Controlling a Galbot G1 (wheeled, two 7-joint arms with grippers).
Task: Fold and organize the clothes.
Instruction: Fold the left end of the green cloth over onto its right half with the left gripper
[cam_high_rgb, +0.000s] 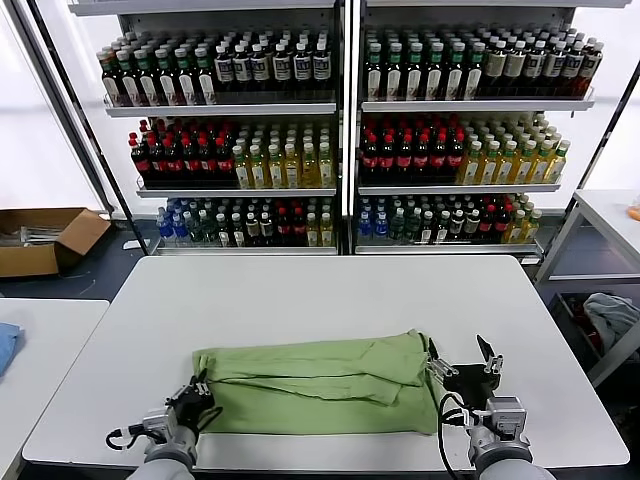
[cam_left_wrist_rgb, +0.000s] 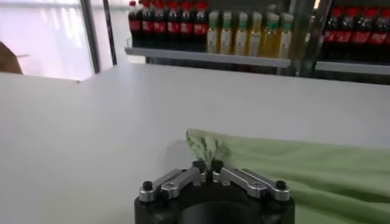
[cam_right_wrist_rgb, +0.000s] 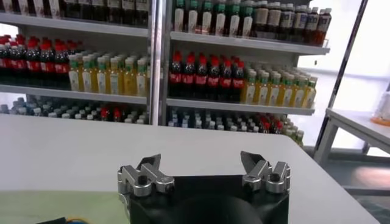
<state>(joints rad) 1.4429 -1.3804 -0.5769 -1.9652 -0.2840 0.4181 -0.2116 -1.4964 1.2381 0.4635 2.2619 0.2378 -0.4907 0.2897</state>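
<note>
The light green clothes (cam_high_rgb: 320, 385) lie folded into a long band across the front of the white table (cam_high_rgb: 320, 300). My left gripper (cam_high_rgb: 197, 393) is at the band's left end, shut on a pinch of the green fabric (cam_left_wrist_rgb: 207, 149) that stands up between its jaws. My right gripper (cam_high_rgb: 462, 354) hovers just off the band's right end, open, with nothing between its fingers (cam_right_wrist_rgb: 150, 164). The collar, buttons and print are hidden in the fold.
Shelves of bottles (cam_high_rgb: 340, 130) stand behind the table. A cardboard box (cam_high_rgb: 45, 238) sits on the floor at far left. A second table (cam_high_rgb: 40, 350) with a blue cloth (cam_high_rgb: 6, 345) is at left; a grey-blue bundle (cam_high_rgb: 610, 315) lies at right.
</note>
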